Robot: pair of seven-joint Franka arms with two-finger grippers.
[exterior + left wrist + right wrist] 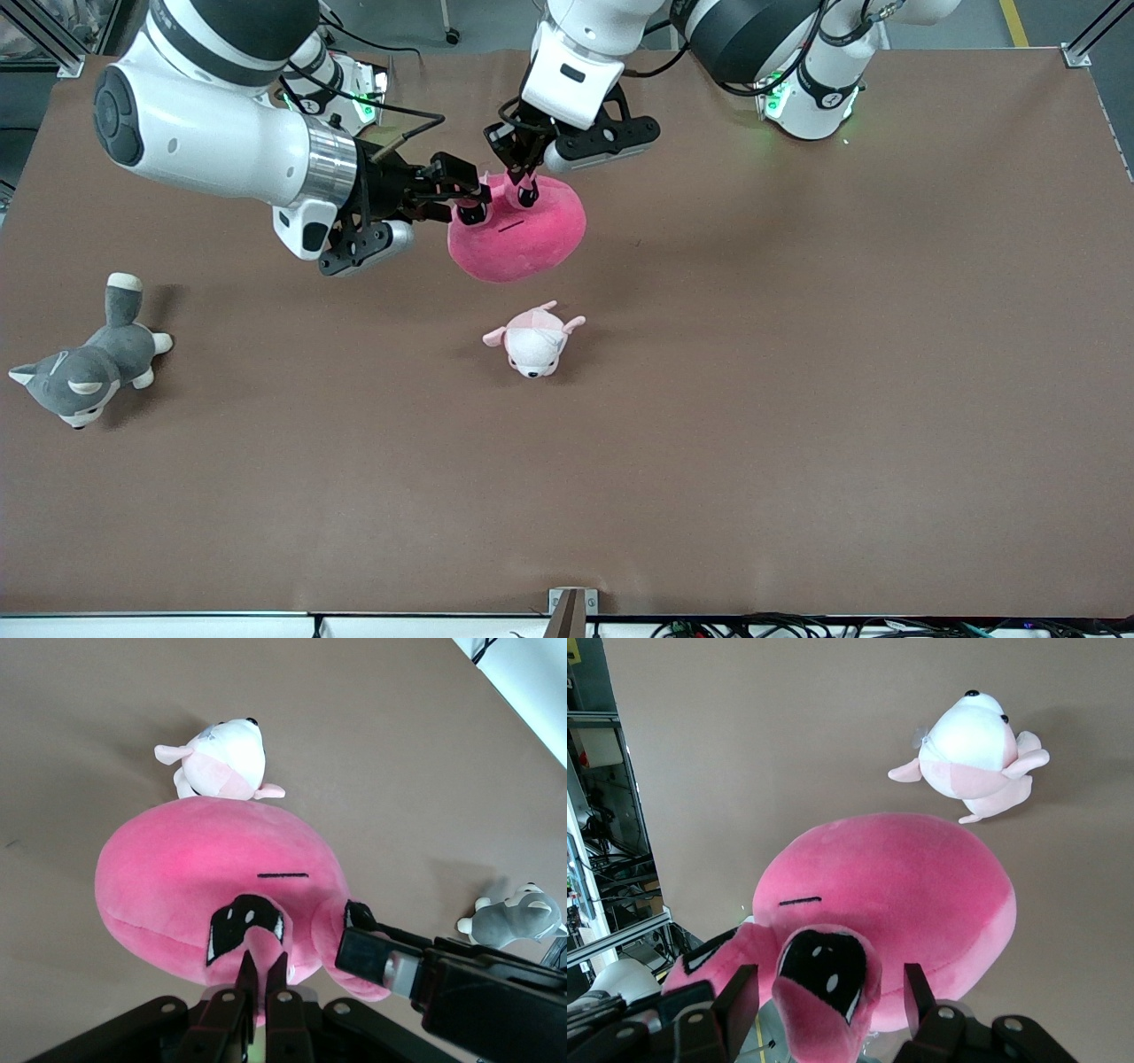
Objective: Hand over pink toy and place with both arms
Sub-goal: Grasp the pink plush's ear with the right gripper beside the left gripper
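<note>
The pink toy [523, 239] hangs high above the brown table, over its middle toward the robots' bases. My left gripper [524, 193] comes down from above and is shut on a small flap at the toy's top, pinched between its fingertips [263, 973]. My right gripper [469, 208] reaches in from the side and is open. Its fingers [735, 1001] stand wide on either side of a floppy ear with a black eye [824, 970] and do not press it. The toy's round body fills both wrist views [204, 868] [904, 886]. The right gripper also shows in the left wrist view [381, 957].
A small pale pink-and-white plush [534, 341] lies on the table just nearer the front camera than the pink toy. It also shows in both wrist views [221, 757] [974, 749]. A grey-and-white dog plush [84, 368] lies at the right arm's end of the table.
</note>
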